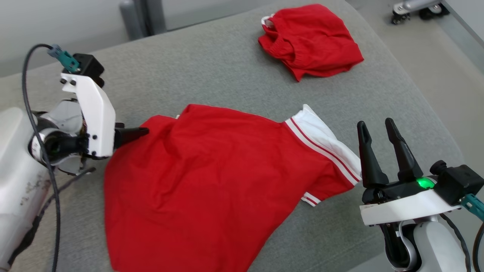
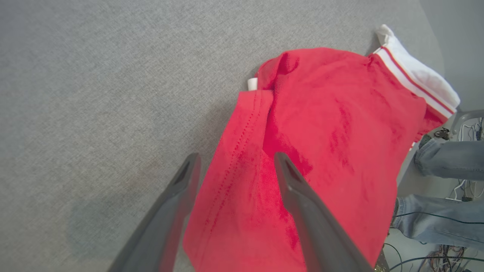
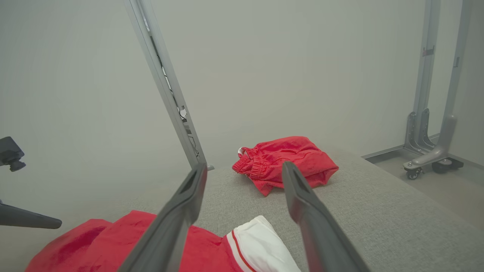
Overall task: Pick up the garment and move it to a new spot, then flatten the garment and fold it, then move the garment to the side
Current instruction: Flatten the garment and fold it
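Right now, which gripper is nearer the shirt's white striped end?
Right. The right gripper is beside the white striped end; the left gripper is across the shirt, at its opposite edge.

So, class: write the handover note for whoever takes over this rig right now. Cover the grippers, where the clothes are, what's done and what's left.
Left gripper: open, at the left edge of the red shirt, gripping nothing.
Right gripper: open, empty, beside the shirt's white-trimmed end.
The shirt lies spread but wrinkled on the grey cushion; red shorts lie bunched at the far side.
Done: shirt laid out, it seems.
Left: flatten, fold, move aside.
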Controlling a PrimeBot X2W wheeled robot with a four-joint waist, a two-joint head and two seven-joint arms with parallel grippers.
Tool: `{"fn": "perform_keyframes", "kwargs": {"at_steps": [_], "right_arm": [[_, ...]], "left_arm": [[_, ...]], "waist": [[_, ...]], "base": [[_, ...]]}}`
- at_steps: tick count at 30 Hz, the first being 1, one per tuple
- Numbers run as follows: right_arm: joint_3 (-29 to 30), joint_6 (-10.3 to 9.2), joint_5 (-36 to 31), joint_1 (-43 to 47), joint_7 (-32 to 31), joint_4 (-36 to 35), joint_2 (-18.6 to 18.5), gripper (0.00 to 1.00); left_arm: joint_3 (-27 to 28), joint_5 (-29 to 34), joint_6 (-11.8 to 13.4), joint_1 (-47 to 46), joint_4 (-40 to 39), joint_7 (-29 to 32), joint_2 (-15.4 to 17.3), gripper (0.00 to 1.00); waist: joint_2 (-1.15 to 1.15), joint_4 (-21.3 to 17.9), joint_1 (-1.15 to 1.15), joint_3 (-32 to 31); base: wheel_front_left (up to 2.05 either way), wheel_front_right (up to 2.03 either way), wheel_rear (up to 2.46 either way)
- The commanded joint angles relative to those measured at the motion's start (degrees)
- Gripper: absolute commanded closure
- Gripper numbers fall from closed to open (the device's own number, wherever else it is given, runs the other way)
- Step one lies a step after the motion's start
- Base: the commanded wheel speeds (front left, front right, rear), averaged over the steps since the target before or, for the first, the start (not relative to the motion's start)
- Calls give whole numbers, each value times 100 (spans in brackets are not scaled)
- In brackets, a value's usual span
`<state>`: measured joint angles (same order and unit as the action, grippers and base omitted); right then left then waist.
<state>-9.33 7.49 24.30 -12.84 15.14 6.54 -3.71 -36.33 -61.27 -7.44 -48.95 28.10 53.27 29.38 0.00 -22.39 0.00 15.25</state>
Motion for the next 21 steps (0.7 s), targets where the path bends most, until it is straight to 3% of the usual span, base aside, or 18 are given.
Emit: {"fn": "perform_keyframes", "kwargs": {"at_steps": [1, 10, 19, 21], "right_arm": [[2, 3, 28, -60, -1, 7, 10, 0], [-221, 2, 240, -291, -1, -65, 65, 0], [-263, 3, 474, -324, -1, -97, 69, 0], [-258, 2, 487, -327, -1, -79, 68, 0]], "left_arm": [[-5, -74, -6, -94, 78, 55, 24, 0], [106, -279, 16, -552, 741, 276, -4, 0], [84, -777, 64, -556, 891, 1150, -163, 0], [93, -891, 59, -547, 789, 1311, -193, 13]], "waist": [[0, -176, 0, 171], [0, -555, 0, 547], [0, -616, 0, 691], [0, -604, 0, 700]], "base": [[0, 0, 0], [0, 0, 0], [0, 0, 0], [0, 0, 0]]}}
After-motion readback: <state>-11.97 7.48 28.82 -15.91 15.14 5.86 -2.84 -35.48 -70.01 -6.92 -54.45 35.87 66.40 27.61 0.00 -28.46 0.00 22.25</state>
